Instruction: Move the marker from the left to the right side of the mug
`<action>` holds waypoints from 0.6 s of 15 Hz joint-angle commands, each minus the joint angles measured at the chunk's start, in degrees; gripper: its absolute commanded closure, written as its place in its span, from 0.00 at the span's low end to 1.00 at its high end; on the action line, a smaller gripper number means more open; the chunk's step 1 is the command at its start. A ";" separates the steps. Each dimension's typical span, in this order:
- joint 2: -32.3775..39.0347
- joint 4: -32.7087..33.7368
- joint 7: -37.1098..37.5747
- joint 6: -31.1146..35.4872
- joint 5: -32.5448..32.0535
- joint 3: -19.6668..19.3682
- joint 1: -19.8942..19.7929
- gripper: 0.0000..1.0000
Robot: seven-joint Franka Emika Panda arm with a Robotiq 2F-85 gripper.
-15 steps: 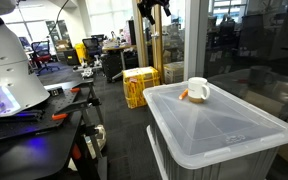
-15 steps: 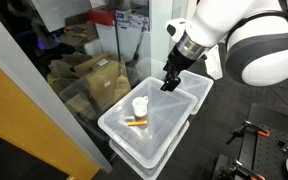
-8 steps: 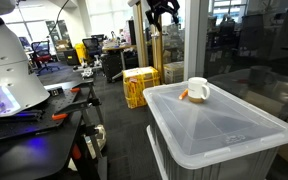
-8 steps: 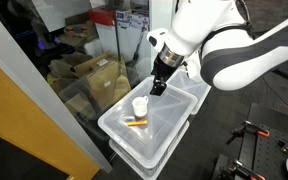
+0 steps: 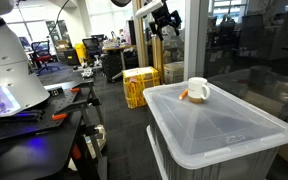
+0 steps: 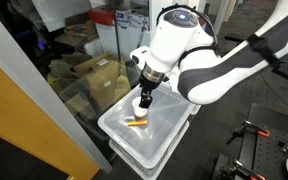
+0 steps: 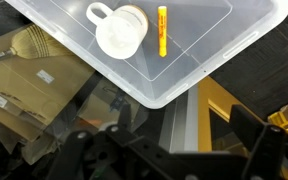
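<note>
The white mug stands on the lid of a clear plastic bin. The orange marker lies on the lid beside it. In the wrist view the mug is seen from above, handle to the upper left, with the marker lying apart from it on its right. My gripper is open and empty, well above the bin's edge. In an exterior view the gripper hangs over the mug's place, and the marker lies in front. It also shows high up in an exterior view.
The bin lid ends close below the mug and marker in the wrist view. Cardboard boxes lie beyond a glass wall. A yellow crate stands on the floor. A workbench with tools is nearby.
The arm has swung across and down from beside the bin to above the mug. The mug and marker have not moved.
</note>
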 commanded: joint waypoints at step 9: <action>10.66 5.21 4.51 1.67 -1.34 -4.92 7.68 0.00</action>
